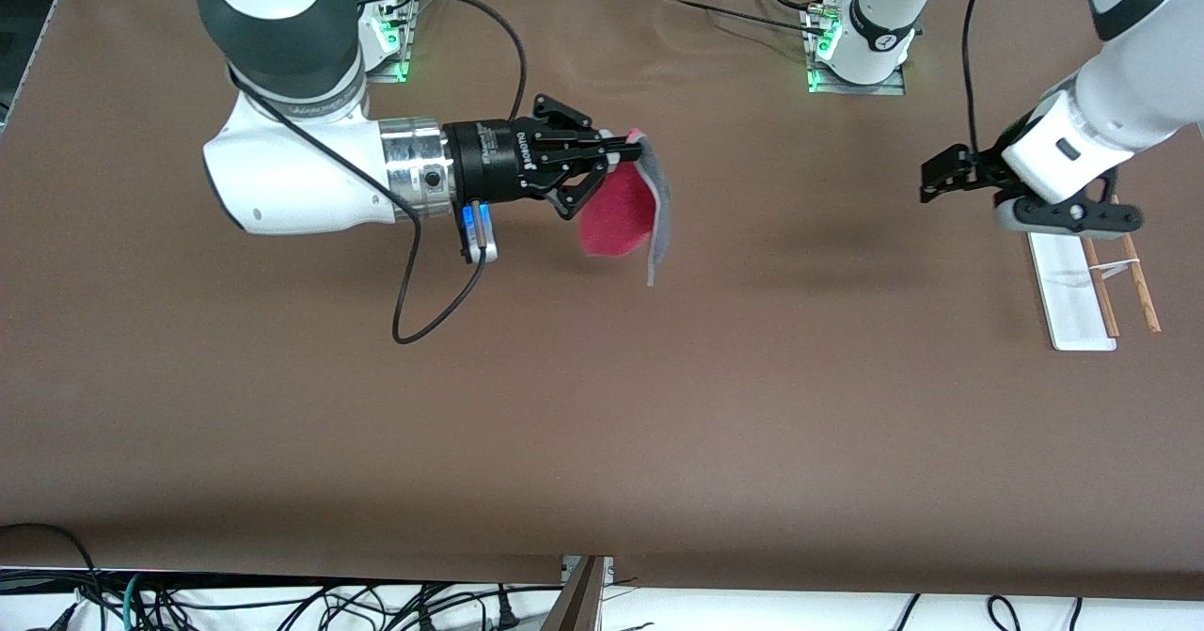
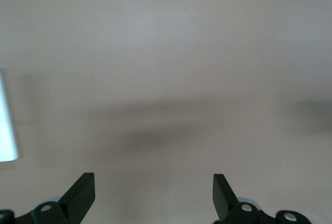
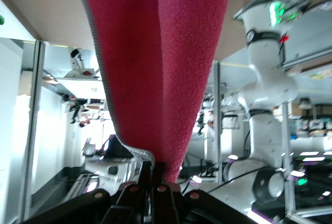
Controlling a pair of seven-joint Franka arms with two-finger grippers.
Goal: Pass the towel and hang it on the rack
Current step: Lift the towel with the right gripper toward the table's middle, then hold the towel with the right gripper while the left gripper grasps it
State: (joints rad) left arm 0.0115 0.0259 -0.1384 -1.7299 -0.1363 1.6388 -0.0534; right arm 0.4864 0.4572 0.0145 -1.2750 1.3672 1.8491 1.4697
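My right gripper (image 1: 628, 153) pinches the towel (image 1: 623, 212) by one edge, limp and light, over the table's middle, while my left gripper (image 1: 933, 180) waits wide open and empty near the rack (image 1: 1082, 307), and I'd take the dangling corner.

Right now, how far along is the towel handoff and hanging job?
Done: the right gripper has picked up the towel and holds it shut, hanging above the table's middle. In hand: the pass itself. The left gripper is open and empty, up in the air toward the left arm's end, close to the rack, with a gap between the two grippers. Left: the handover, then draping the towel on the bare rack.
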